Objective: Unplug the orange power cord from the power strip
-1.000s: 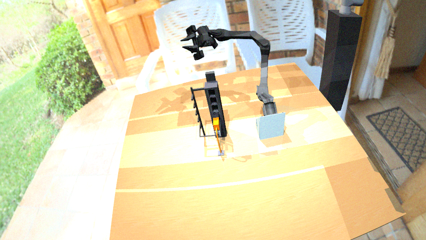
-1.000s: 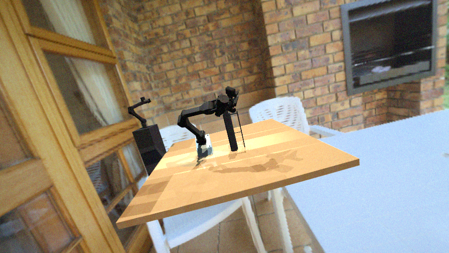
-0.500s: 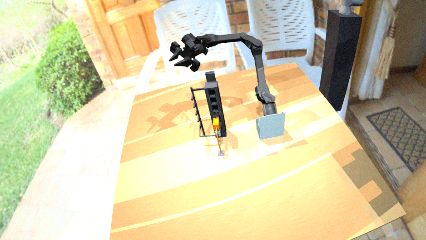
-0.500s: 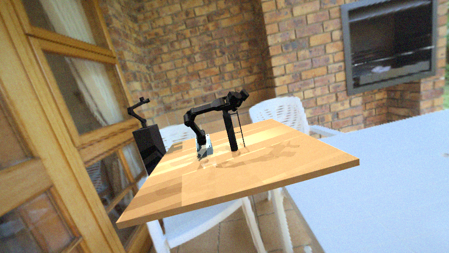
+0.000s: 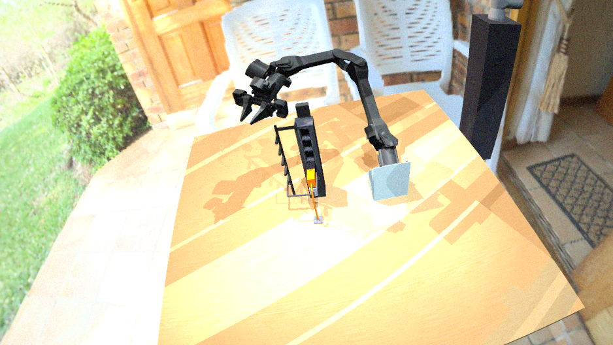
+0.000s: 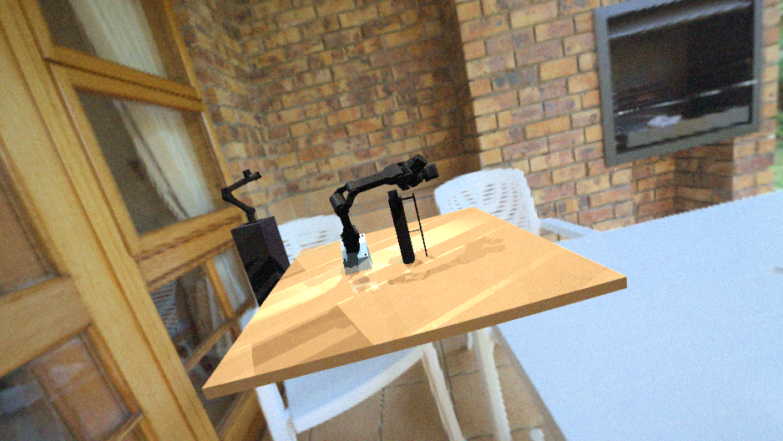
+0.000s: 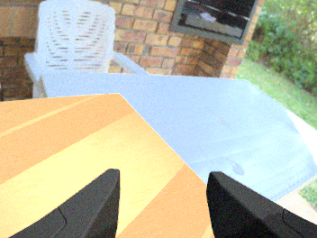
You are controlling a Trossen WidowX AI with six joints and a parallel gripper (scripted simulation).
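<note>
I am holding my gripper (image 5: 257, 112) up in the air beyond the top end of the power strip (image 5: 309, 149), well apart from it and touching nothing. My fingers are standing partly drawn together, with a plain gap between them, and they are pinching nothing; through that gap in the wrist view I am seeing only the wooden table (image 7: 144, 165) and the pale surface past its edge. My fingertips are pointing outward, away from the strip.

The power strip is standing on end on the table, its long axis running straight up, with its row of sockets stacked one above another along the face that I am seeing in the top view. Just beside it a thin black rack (image 5: 283, 160) is standing upright too, parallel to the strip.

The orange plug (image 5: 312, 175) is sitting in the lowest socket, near the table. Its cord (image 5: 315, 203) is running out from the plug and slanting down to a small grey block (image 5: 318, 220) resting on the table just in front of the strip. So the plug is not yet pulled out.

My arm (image 5: 364, 85) is arching from its pale base (image 5: 389, 180), which is standing on the table beside the strip, up and over the strip's top.
</note>
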